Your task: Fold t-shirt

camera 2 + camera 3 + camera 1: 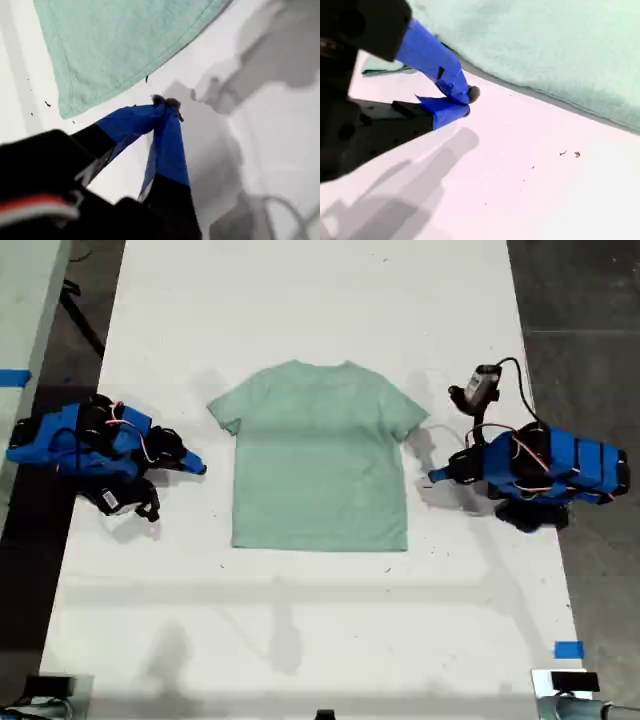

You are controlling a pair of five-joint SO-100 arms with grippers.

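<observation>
On the white table point(300, 300), the t-shirt point(320, 455) lies spread flat, face up, sleeves out to both sides, collar at the far edge in the exterior view. My first gripper point(166, 102) sits just beside a hem corner of the t-shirt, not touching it, jaws pressed together with nothing between them. My second gripper point(465, 102) sits near a side edge of the t-shirt, jaws likewise pressed together and empty. One blue arm point(100, 450) flanks the t-shirt on the exterior view's left, the other blue arm point(540, 465) on its right.
</observation>
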